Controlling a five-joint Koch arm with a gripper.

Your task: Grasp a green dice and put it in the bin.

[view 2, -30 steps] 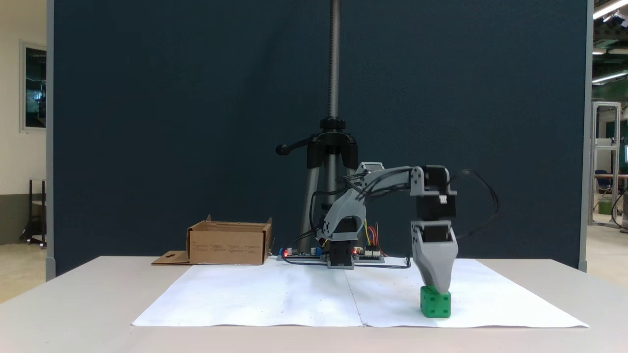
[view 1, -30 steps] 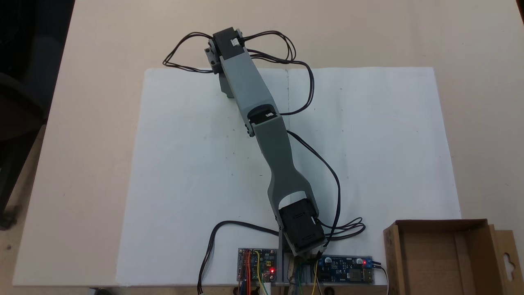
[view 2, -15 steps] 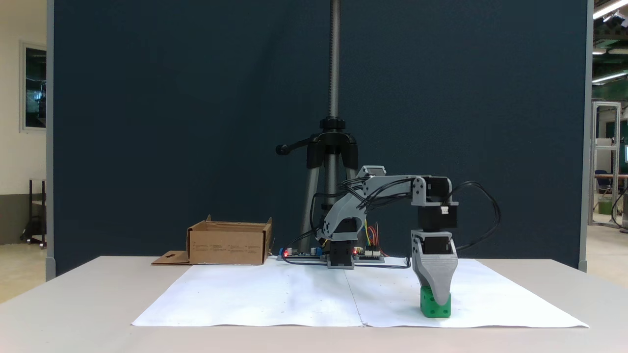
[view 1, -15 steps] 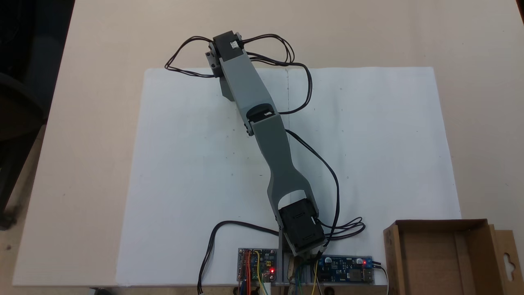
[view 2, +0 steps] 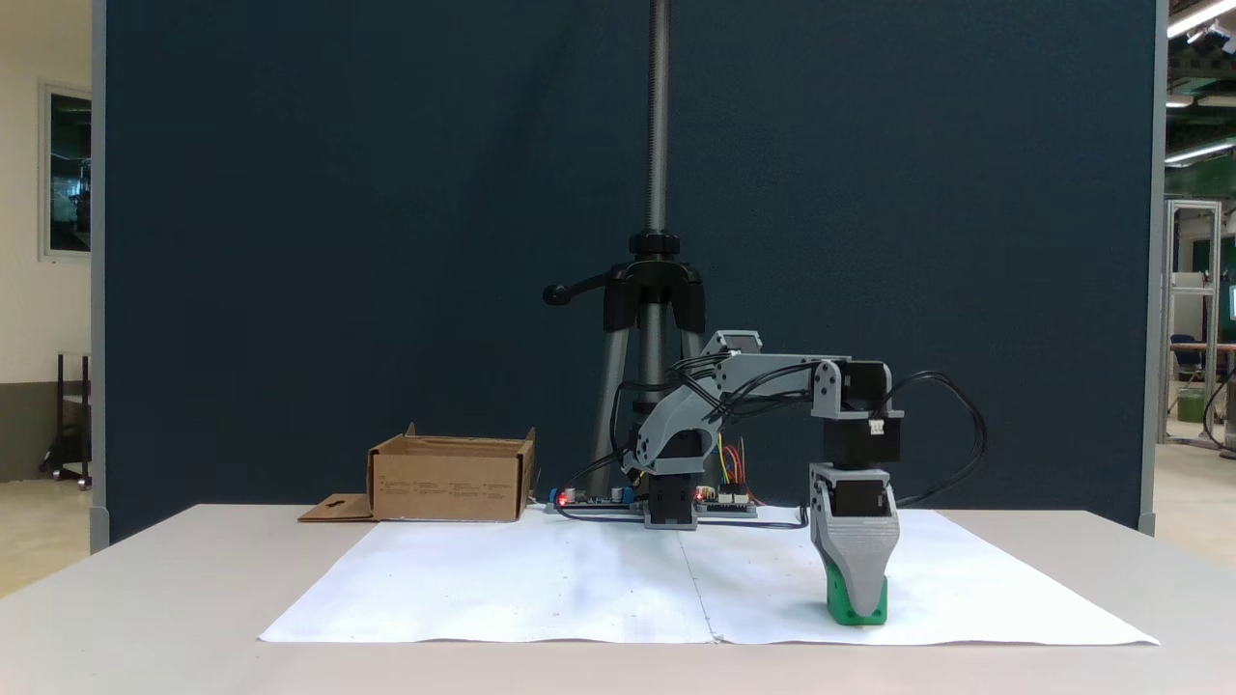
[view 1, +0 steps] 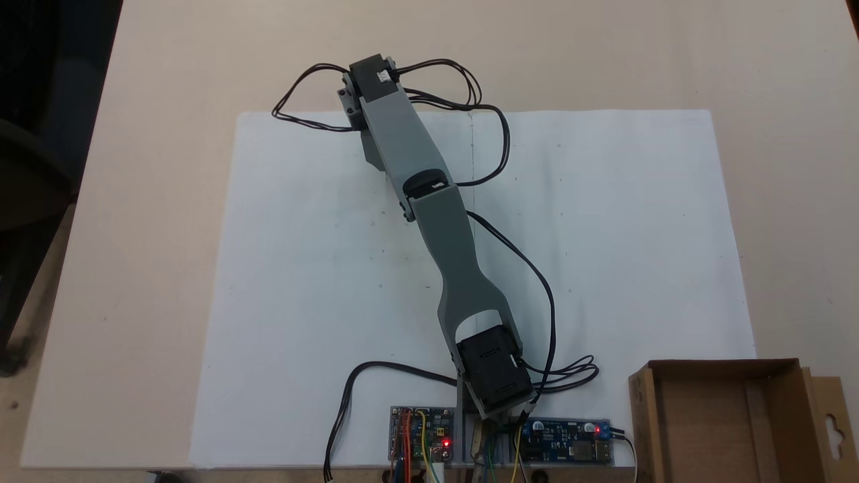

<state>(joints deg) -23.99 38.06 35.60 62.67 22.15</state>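
One green dice sits on your white paper sheet, near its front edge in the fixed view from the table front, and your gripper is lowered straight over it, its grey jaw covering most of the cube's front face. You cannot tell from either fixed view whether the jaws are clamped or apart. Your cardboard bin stands well apart, beside the arm's base and circuit boards.
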